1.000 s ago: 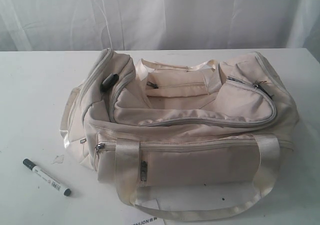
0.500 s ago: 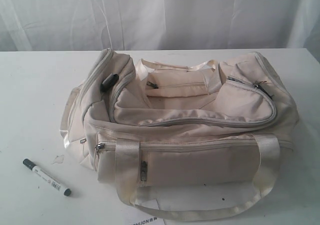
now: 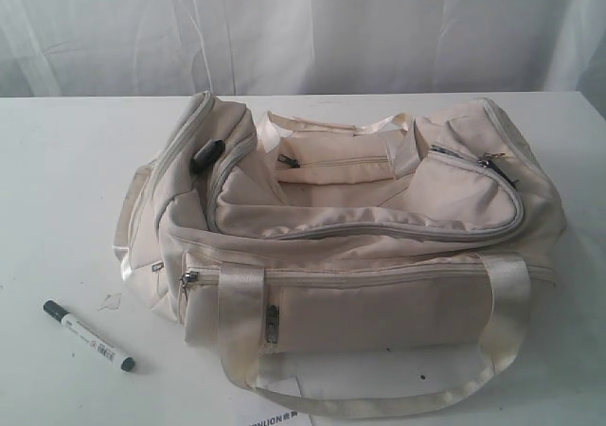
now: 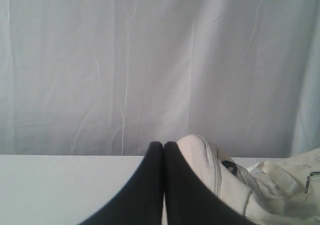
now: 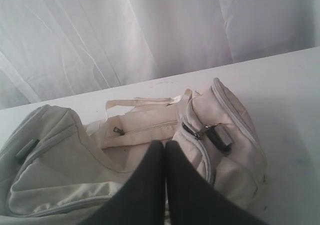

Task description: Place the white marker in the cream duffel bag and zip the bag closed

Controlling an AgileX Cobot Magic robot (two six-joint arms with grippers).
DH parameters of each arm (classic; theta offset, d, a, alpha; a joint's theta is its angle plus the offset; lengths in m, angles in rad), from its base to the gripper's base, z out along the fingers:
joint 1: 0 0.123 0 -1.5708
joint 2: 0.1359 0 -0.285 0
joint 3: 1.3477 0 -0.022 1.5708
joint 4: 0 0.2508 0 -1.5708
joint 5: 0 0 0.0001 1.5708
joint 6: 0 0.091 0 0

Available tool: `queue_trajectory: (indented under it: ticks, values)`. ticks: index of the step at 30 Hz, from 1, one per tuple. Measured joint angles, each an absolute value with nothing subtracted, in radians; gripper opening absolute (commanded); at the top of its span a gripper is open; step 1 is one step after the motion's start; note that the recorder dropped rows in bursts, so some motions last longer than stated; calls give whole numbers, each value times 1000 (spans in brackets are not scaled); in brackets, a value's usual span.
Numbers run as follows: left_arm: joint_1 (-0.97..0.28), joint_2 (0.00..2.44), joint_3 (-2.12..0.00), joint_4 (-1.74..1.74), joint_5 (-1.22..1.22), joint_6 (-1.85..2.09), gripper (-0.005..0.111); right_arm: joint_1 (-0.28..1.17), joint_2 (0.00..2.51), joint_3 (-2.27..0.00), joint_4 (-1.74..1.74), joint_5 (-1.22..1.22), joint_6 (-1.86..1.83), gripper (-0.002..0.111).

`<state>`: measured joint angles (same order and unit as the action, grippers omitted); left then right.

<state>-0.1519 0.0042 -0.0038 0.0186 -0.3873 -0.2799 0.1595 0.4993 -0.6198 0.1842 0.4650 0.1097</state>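
Exterior view, white marker (image 3: 88, 336) (black-capped) lying near cream duffel bag (image 3: 350, 246)

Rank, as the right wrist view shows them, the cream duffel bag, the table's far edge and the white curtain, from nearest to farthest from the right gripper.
1. The cream duffel bag, just under the shut right gripper.
2. The table's far edge, beyond the bag.
3. The white curtain, hanging behind the table.
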Motion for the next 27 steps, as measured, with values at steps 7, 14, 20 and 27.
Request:
queue_trajectory:
  ticks: [7,14,20,27]
  values:
    - [-152,4,-4,19,-324,-324,0,160,536,-624,184,536,104,0]
    - [-152,4,-4,19,-158,-710,0,160,599,-624,184,566,102,0]
    - [-152,4,-8,26,-108,-837,0,160,671,-624,184,577,102,0]
    - [-152,4,-157,111,-102,-867,0,160,744,-624,184,557,75,0]
